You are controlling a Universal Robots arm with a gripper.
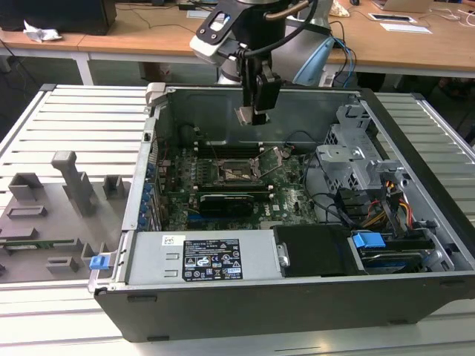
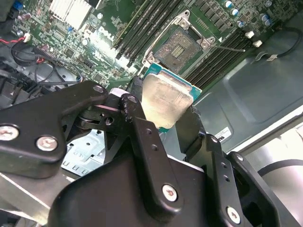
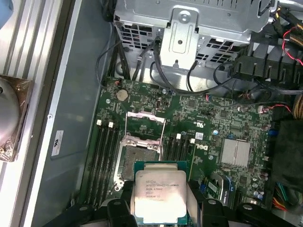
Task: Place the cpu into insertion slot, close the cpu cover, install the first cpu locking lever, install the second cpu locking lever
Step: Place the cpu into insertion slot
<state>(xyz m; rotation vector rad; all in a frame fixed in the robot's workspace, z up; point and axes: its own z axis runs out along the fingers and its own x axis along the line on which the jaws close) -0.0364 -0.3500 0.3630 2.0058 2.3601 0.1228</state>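
Hand (image 2: 163, 111), black, two-fingered, pinching by opposite edges the small flat square silver-topped cpu (image 2: 165, 100), held clear above the green circuit board (image 3: 208, 127), apparently for lowering into the dark square silver-rimmed insertion slot (image 2: 182, 45), whose thin silver-grey frame-shaped cpu cover (image 3: 146, 116) stands raised.

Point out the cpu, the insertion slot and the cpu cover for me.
the cpu (image 3: 160, 196): first wrist view, middle of its silver top.
the insertion slot (image 2: 182, 43): second wrist view, its dark centre.
the cpu cover (image 3: 146, 115): first wrist view, frame bar farthest from the slot.
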